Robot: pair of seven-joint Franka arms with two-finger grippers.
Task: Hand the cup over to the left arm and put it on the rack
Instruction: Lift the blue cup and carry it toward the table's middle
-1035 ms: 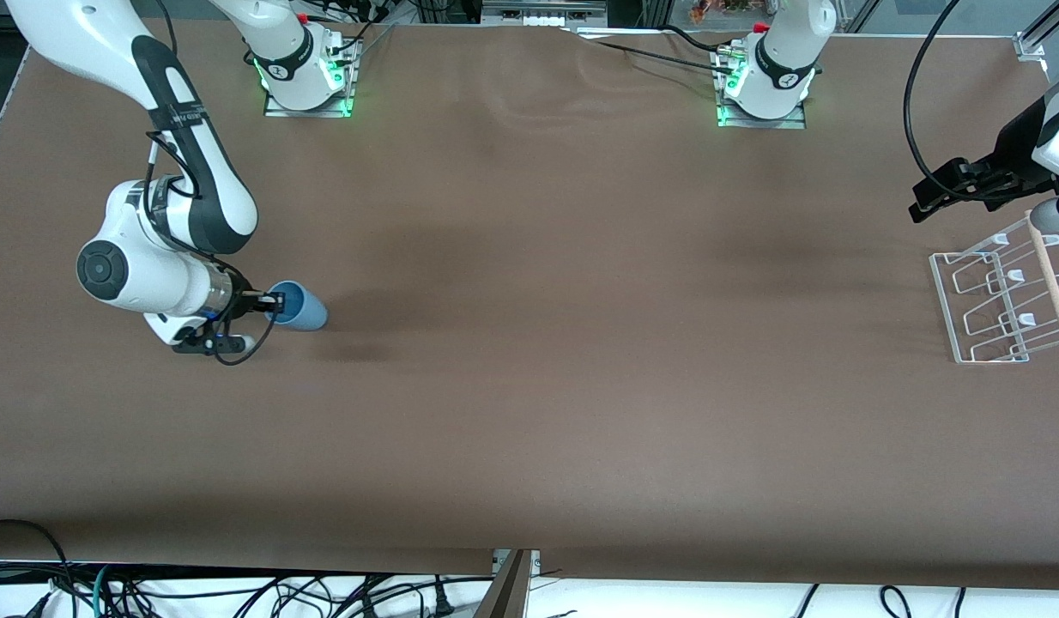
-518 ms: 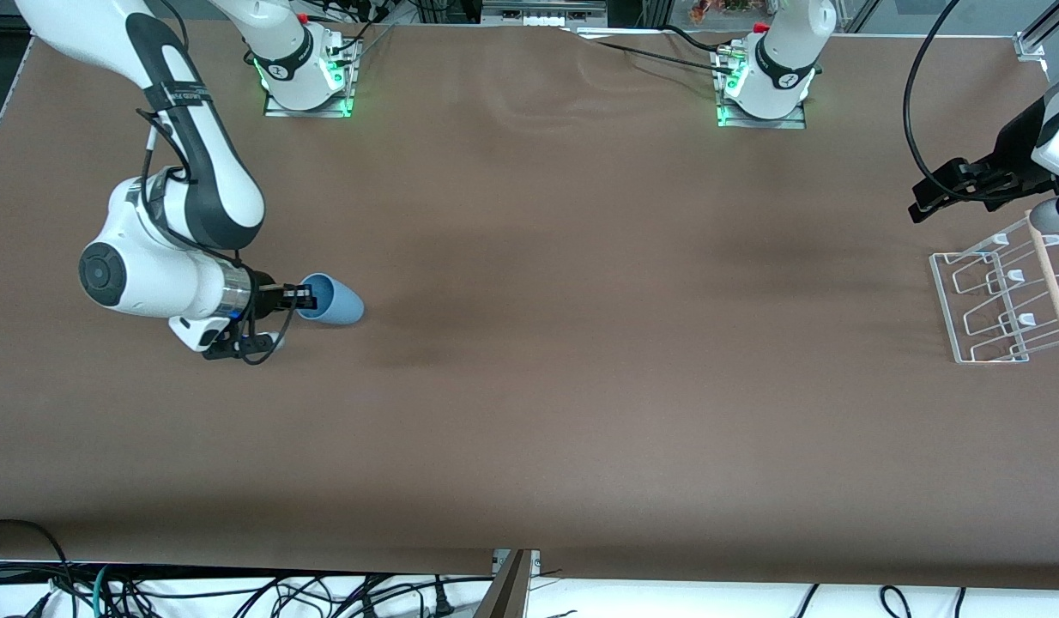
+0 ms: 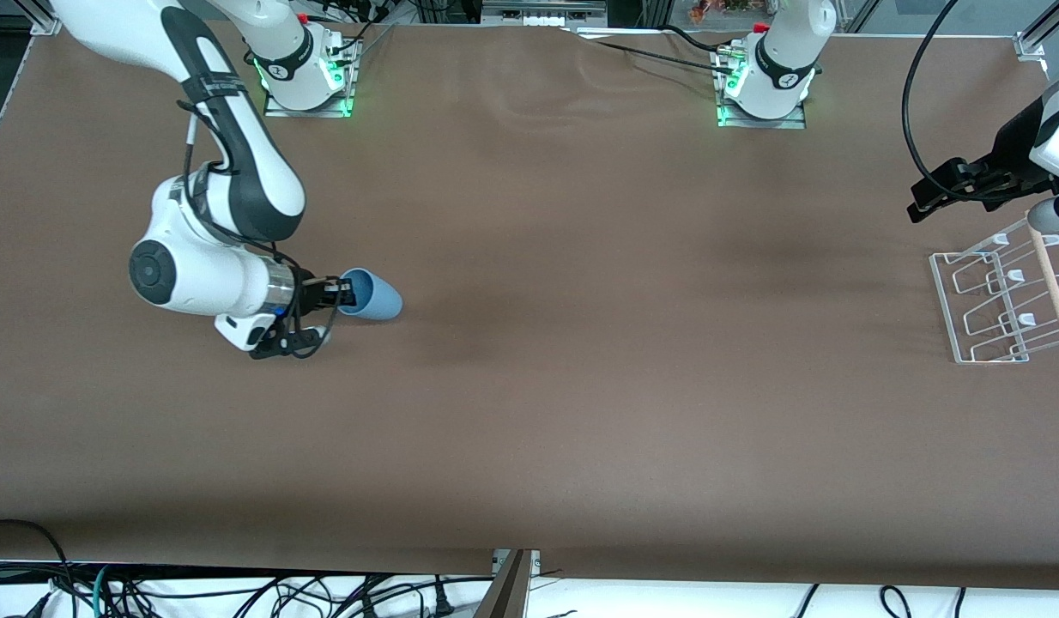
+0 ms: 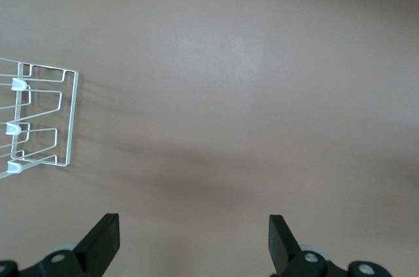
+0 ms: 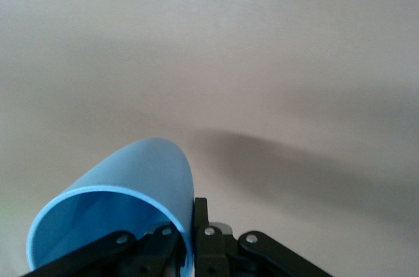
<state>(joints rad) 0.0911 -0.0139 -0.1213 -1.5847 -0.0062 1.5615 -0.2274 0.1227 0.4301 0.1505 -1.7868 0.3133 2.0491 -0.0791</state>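
The right gripper [image 3: 345, 299] pinches the cup [image 3: 373, 297] by its rim, one finger inside the mouth and one outside, and holds it roughly upright above the table [image 3: 529, 412] toward the right arm's end. The right wrist view shows the rim clamped between the fingers [image 5: 171, 241], the cup's closed end pointing away from the wrist. Held this way, the tapered body sticks out clear of the fingers, likely so that the other gripper has bare wall to take hold of at the handover.

The left gripper [image 3: 928, 202] waits over the table at the left arm's end, just beside the rack [image 3: 993, 300], its fingers [image 4: 101, 241] spread wide and holding nothing. Parked there, it is well apart from the cup, so the transfer is not yet made. The rack stands bare of cups, its wooden rod [image 3: 1053, 287] running along the top.
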